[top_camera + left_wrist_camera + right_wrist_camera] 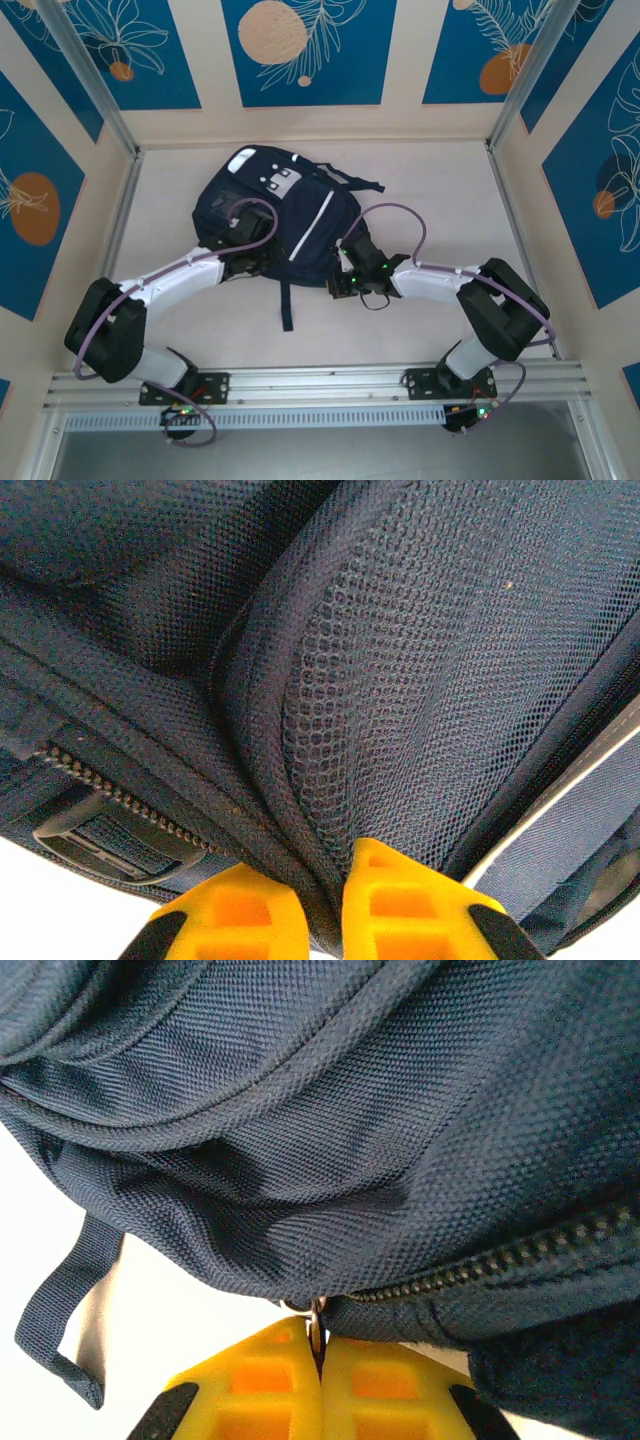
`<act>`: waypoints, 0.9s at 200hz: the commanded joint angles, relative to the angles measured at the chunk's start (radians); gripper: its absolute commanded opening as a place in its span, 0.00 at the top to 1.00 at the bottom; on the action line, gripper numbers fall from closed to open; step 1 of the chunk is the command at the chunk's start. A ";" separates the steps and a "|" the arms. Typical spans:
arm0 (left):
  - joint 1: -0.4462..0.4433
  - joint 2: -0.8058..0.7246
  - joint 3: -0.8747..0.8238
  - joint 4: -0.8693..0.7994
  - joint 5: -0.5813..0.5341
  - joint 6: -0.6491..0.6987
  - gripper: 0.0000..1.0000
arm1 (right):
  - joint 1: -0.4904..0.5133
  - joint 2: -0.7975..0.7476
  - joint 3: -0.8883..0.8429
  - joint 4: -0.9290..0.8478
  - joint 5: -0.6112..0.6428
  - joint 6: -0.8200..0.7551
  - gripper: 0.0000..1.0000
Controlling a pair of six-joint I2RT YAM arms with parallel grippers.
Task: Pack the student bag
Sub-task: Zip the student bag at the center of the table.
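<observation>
**Top external view.** Shows the student bag [285, 215] lying flat at the middle of a pale, matte tabletop [440, 190], grey-white patch toward the far wall, one dark strap trailing toward the near edge. Encloses the tabletop with cream walls bearing blue panels [350, 60] printed with white leaves and orange discs. Adds aluminium posts [90, 75] rising at the far corners and a slotted aluminium rail [320, 380] along the near edge, carrying both bases. Sets the left arm [170, 278] at the bag's near-left side and the right arm [440, 282] at its near-right edge. Cannot tell the state of either pair of fingers from here.

**Left wrist view.** Shows the left fingers [385, 910], yellow, clenched on a raised fold of navy mesh [400, 680] on the bag. Places a run of zip teeth [110, 790] and a dark buckle loop [95, 840] at lower left and a thin white stripe [560, 805] at right.

**Right wrist view.** Shows the right fingers [350, 1385], yellow, pressed together on a small metal zip pull [316, 1318] at the end of a zip [490, 1255] along the bag's lower edge. Places a loose strap loop [60, 1320] at left, over plain white tabletop.
</observation>
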 commanded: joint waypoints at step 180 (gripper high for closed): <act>0.222 -0.188 0.227 -0.459 0.012 0.319 0.52 | 0.258 0.339 0.333 0.104 -0.248 0.122 1.00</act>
